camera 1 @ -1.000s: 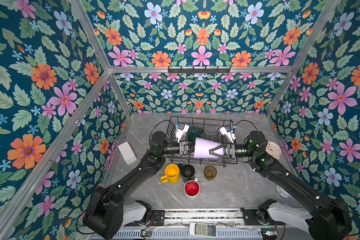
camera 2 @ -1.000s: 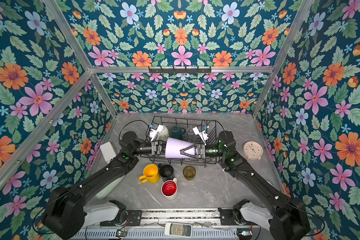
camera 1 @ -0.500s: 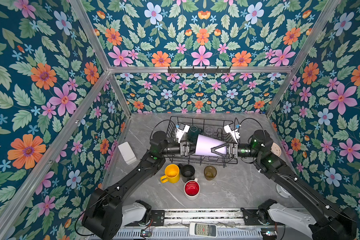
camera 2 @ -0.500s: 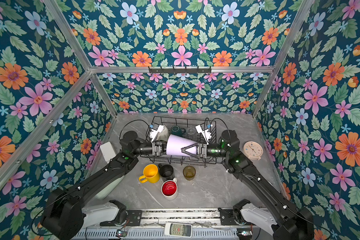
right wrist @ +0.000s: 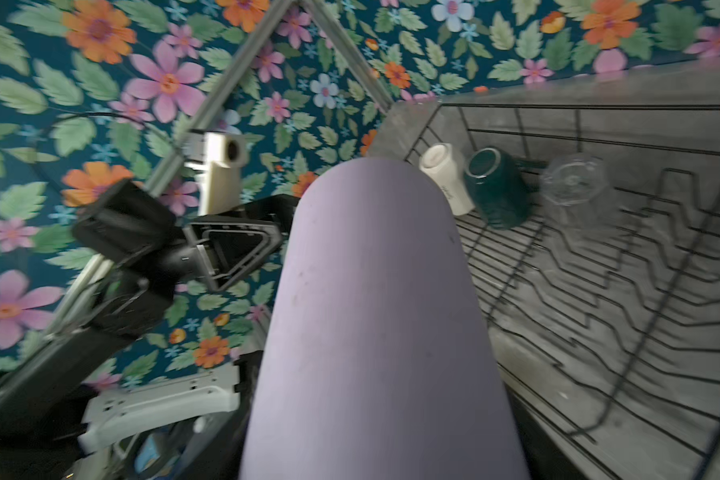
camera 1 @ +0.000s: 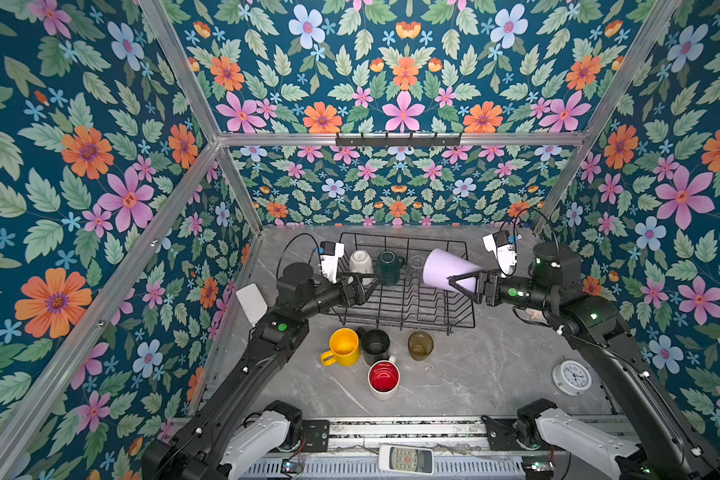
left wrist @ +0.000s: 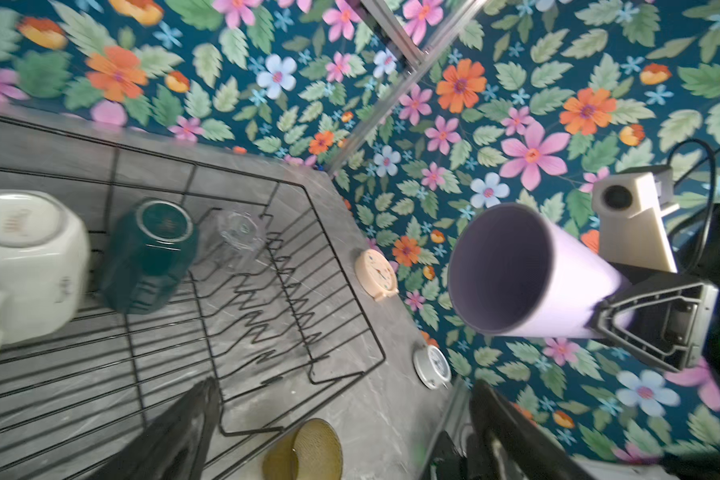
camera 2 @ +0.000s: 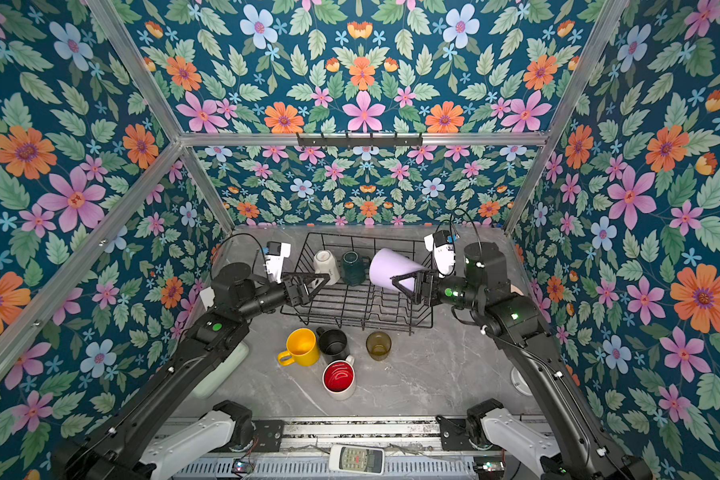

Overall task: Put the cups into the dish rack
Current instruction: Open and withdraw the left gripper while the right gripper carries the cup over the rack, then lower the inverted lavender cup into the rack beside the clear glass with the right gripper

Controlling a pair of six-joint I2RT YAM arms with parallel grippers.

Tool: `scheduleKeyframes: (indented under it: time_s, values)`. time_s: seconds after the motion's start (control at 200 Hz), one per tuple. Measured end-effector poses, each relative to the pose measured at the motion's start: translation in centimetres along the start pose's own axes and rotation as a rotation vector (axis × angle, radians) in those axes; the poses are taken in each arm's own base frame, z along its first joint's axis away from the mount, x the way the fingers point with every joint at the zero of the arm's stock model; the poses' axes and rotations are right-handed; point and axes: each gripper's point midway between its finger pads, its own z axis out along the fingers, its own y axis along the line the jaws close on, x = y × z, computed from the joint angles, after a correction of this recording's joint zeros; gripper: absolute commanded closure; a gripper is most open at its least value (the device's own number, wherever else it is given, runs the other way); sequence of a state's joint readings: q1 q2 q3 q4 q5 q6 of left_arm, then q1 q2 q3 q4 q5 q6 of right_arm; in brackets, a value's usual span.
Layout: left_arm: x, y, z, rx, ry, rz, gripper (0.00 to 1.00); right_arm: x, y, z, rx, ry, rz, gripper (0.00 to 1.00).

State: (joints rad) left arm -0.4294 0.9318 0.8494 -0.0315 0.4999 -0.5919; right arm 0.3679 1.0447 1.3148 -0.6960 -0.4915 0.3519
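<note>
My right gripper (camera 1: 460,284) is shut on the base of the lilac tumbler (camera 1: 445,269), which lies sideways in the air over the right end of the dish rack (camera 1: 404,326), mouth pointing left. My left gripper (camera 1: 368,286) stands open and empty at the rack's left side, apart from the tumbler (left wrist: 516,270). Upside down along the rack's back row are a white mug (camera 1: 360,262), a green mug (camera 1: 388,268) and a clear glass (camera 1: 415,266). On the table in front of the rack stand a yellow mug (camera 1: 344,347), black mug (camera 1: 376,345), amber tumbler (camera 1: 420,345) and white/red mug (camera 1: 383,378).
A white clock (camera 1: 571,376) lies on the table at the right, and a peach clock (left wrist: 377,274) stands by the right wall. A white box (camera 1: 251,303) leans at the left wall. A remote (camera 1: 406,459) rests on the front rail. A black hook rail (camera 1: 398,139) hangs on the back wall.
My left gripper opened, let go of the lilac tumbler's mouth and drew back to the left. My right gripper carried the tumbler to the right, over the rack's right end.
</note>
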Motion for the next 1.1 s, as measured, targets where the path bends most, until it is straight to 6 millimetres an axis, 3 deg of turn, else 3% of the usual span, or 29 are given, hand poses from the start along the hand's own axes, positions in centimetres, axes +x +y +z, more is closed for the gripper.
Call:
scheduleKeyframes:
  time_s: [0.3,0.465,0.76,1.1]
  values:
    - [-1.6,4.6,-6.1,-0.367,-0.185,0.042,0.0,-0.7,-7.4,1.8,0.393,0.147,-0.086,1.0]
    - [-1.4,5.9,-8.5,-0.476,-0.221,0.046,0.0,-1.6,-10.0,3.2,0.506,0.209,-0.123,1.0]
    - [-0.9,6.9,-10.9,-0.563,-0.251,0.051,0.0,-3.5,-12.9,6.2,0.607,0.281,-0.169,1.0]
    - [-0.3,7.5,-12.1,-0.605,-0.247,0.052,0.0,-3.1,-16.7,10.9,0.667,0.404,-0.181,1.0]
